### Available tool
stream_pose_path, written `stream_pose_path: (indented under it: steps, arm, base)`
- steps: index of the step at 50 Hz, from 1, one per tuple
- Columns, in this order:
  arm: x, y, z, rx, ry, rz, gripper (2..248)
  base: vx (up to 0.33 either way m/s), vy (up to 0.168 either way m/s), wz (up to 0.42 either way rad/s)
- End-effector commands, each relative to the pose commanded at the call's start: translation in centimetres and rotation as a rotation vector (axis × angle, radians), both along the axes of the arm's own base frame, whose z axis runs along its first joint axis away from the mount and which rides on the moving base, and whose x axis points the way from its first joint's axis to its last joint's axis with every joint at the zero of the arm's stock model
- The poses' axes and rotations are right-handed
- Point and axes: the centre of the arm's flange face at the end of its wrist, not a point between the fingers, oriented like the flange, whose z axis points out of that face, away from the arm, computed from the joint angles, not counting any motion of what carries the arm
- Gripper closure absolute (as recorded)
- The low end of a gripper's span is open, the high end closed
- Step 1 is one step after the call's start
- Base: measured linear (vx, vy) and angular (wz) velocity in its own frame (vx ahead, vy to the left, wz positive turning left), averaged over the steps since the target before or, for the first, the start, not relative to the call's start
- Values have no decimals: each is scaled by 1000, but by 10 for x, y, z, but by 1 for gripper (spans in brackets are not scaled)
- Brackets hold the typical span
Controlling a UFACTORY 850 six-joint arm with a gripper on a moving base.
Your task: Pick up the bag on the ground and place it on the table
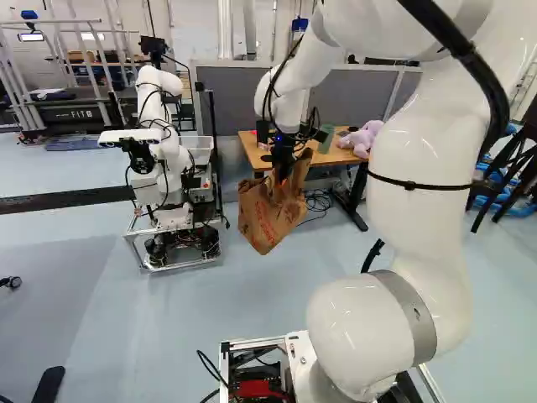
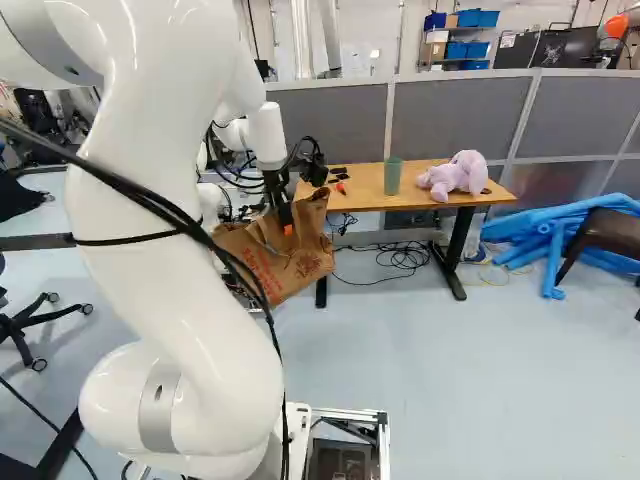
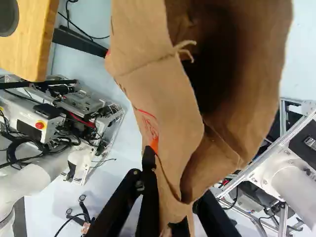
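In the left base view my gripper is out by the near side of the wooden table, holding up the brown paper bag. The bag hangs tilted over the floor, clear of it, near the table's left end in the right base view, where the bag partly covers a table leg. Seen from the wrist, the gripper is shut on the rim of the bag, whose mouth gapes open. The tabletop lies to one side of the bag, apart from it.
On the table stand a green cup and a purple plush toy, with small dark items near the left end. Another robot stands left of the table. Cables lie beneath it; blue tubes and a chair are farther right.
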Motion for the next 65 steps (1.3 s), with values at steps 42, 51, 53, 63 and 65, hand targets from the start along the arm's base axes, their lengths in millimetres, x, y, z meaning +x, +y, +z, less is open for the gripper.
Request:
stream_pose_path:
  steps: [42,51,53,63,65]
  arm:
    - [6,-3,64,3,-36,-7,224]
    - [11,-4,77,4,-46,-9,224]
    - [13,-4,80,4,-48,-9,224]
    - [19,-5,95,5,-59,-12,224]
    - [20,-5,98,5,-62,-12,224]
  base:
    - [0,0,0]
    - [0,0,0]
    - [0,0,0]
    - [0,0,0]
    - [0,0,0]
